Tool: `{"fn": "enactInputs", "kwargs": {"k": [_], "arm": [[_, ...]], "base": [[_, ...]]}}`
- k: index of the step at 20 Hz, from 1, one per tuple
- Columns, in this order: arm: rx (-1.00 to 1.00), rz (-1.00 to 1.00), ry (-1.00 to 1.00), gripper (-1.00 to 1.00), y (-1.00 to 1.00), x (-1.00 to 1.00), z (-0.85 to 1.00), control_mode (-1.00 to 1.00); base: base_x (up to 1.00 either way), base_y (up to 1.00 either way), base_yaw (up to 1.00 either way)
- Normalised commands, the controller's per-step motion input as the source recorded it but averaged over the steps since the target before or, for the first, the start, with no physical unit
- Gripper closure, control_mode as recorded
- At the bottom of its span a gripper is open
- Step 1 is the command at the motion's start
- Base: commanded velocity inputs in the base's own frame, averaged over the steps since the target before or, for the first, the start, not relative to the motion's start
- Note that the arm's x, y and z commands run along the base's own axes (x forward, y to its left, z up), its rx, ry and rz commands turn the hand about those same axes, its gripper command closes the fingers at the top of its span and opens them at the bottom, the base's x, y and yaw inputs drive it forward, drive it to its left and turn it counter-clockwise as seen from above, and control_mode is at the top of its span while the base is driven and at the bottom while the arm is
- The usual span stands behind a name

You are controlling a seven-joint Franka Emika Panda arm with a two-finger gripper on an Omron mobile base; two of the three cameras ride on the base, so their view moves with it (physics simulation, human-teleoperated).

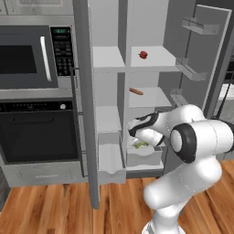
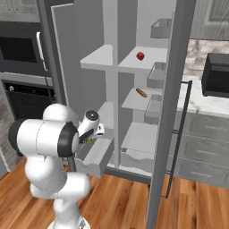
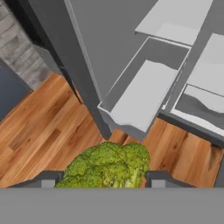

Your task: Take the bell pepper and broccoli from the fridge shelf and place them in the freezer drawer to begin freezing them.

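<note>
Evidently light and lumpy, the broccoli (image 3: 109, 166) sat pinched between the fingers (image 3: 49, 179) in front of the freezer drawer (image 3: 140, 94), gripped across its crown.

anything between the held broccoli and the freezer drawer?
Nothing. In the hand view the broccoli sits in the pincer; only bare wood floor shows before the freezer drawer.

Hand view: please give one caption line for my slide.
Pincer holding broccoli in front of the open freezer drawer.
</note>
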Motion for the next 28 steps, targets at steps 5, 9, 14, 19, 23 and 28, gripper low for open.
{"fn": "enactInputs", "kwargs": {"k": [5,9,14,19,23,28], "arm": [[0.00,0.06,0.12,1.00,0.25,0.54,-0.47,-1.00],[0.00,0.09,0.05,1.00,0.08,0.50,-0.59,-1.00],[0.00,0.12,0.04,1.00,0.02,0.46,-0.52,-1.00],[0.00,0.13,0.06,1.00,0.02,0.63,-0.40,-1.00],[0.00,0.07,0.08,1.00,0.19,0.60,-0.48,-1.00],[0.00,0.07,0.07,1.00,0.14,0.56,-0.52,-1.00]], "base": [[0.00,0.00,0.00],[0.00,0.00,0.00],[0.00,0.00,0.00],[0.00,0.00,0.00],[0.00,0.00,0.00],[0.00,0.00,0.00]]}}
